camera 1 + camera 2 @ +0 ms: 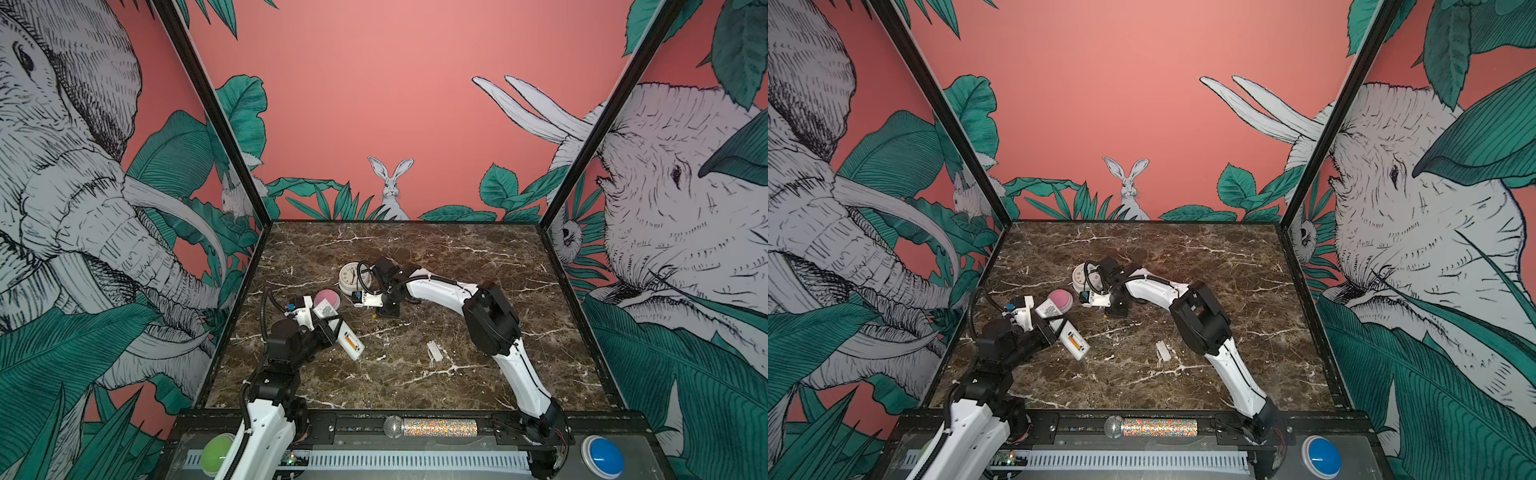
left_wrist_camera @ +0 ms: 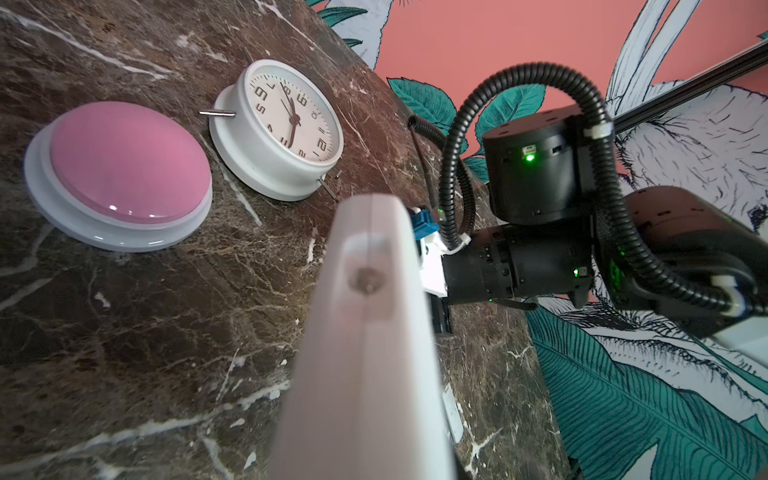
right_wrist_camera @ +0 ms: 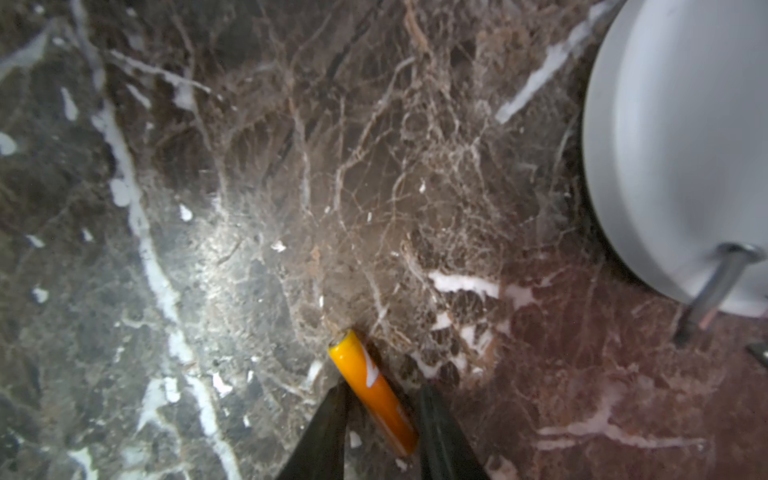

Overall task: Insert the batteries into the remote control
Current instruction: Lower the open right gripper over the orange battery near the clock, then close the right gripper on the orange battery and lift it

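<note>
Only right wrist view shows fingers [image 3: 324, 432] flanking battery [image 3: 374, 390].

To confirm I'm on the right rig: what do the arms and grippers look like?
The left arm and right arm have white shells, black cylindrical joints and black corrugated cable hoses. Green lights glow on the right arm's joints. The left gripper and right gripper have white mounts with blue connectors; the right's fingers are dark and tapered.
</note>
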You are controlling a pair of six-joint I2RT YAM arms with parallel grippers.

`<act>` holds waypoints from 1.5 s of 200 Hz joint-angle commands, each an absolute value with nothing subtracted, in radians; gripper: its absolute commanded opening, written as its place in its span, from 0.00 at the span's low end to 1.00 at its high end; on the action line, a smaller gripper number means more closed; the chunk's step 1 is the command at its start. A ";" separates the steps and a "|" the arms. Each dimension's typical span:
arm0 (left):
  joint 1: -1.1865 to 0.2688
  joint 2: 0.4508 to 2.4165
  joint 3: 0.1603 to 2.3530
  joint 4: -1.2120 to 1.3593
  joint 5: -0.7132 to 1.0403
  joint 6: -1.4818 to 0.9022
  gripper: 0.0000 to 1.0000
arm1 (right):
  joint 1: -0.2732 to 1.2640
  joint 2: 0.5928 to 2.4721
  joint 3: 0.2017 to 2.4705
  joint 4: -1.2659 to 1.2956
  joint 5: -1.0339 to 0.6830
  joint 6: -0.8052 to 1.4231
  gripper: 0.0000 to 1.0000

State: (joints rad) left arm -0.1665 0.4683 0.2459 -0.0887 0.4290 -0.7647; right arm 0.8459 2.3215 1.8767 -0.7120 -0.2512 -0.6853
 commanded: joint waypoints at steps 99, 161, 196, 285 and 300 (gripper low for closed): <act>-0.159 0.428 0.235 -0.123 0.416 -0.752 0.00 | 0.858 2.345 1.834 -0.837 -0.272 -0.692 0.19; -0.160 0.406 0.228 -0.123 0.424 -0.762 0.00 | 0.855 2.224 1.671 -0.682 -0.308 -0.589 0.12; -0.160 0.380 0.221 -0.124 0.437 -0.770 0.00 | 0.853 2.161 1.576 -0.595 -0.318 -0.507 0.06; -0.159 0.375 0.205 -0.068 0.470 -0.788 0.00 | 0.845 1.975 1.354 -0.433 -0.290 -0.241 0.01; -0.160 0.379 0.202 -0.058 0.479 -0.794 0.00 | 0.845 1.932 1.295 -0.396 -0.296 -0.190 0.01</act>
